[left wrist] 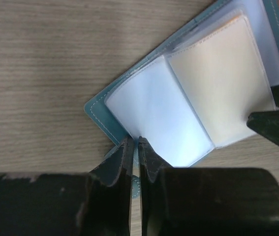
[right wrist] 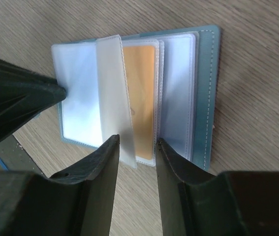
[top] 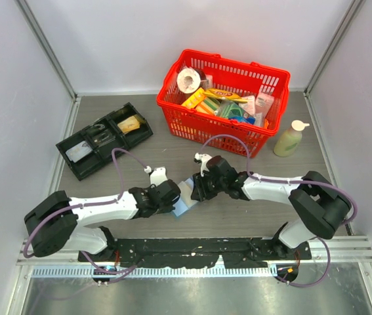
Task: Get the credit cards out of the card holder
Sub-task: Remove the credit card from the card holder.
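The blue card holder (top: 184, 197) lies open on the wooden table between my two grippers, its clear pockets fanned out. My left gripper (top: 172, 195) is shut at the holder's near edge, where the blue cover (left wrist: 100, 110) lies flat beneath its tips (left wrist: 135, 142). An orange-tan card (right wrist: 139, 93) sits inside a clear pocket; it also shows in the left wrist view (left wrist: 218, 78). My right gripper (right wrist: 137, 142) is open, its jaws straddling the lower edge of a raised clear pocket leaf (right wrist: 113, 98) and the orange card. I cannot make out a silvery-grey card.
A red basket (top: 222, 98) full of goods stands at the back. A black compartmented tray (top: 103, 139) lies at the back left. A pale green bottle (top: 289, 138) stands right of the basket. Walls close in both sides.
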